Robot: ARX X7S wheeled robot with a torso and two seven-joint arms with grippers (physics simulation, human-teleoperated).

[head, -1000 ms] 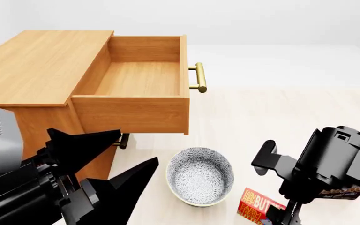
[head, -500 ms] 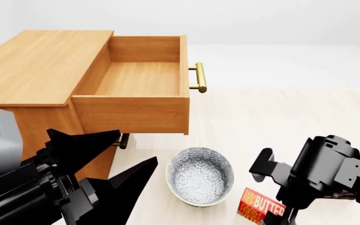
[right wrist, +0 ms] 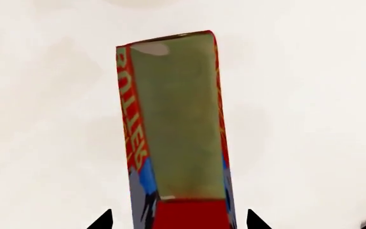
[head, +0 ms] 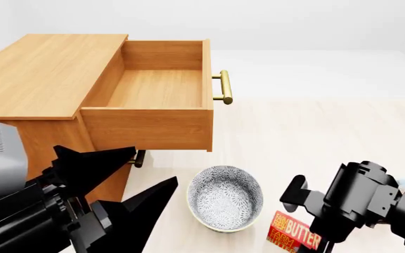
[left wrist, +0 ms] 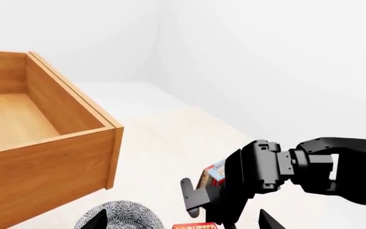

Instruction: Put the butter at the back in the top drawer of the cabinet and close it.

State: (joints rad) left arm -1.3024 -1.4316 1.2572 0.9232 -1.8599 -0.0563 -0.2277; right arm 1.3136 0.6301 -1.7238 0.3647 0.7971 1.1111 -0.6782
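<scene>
The right tool [head: 314, 243], lower than a second before, straddled the butter [head: 295, 232] on the floor beside the patterned bowl [head: 225, 197], fingers apart, where an off-centre squeeze could tip the box, while the left tool [head: 128, 182] hung open below the pulled-out top drawer [head: 156, 87].

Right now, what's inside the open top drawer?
Nothing visible: the top drawer shows only its bare wooden floor in the head view. The strip just behind its near side wall is hidden. The butter remains outside, by the bowl.
</scene>
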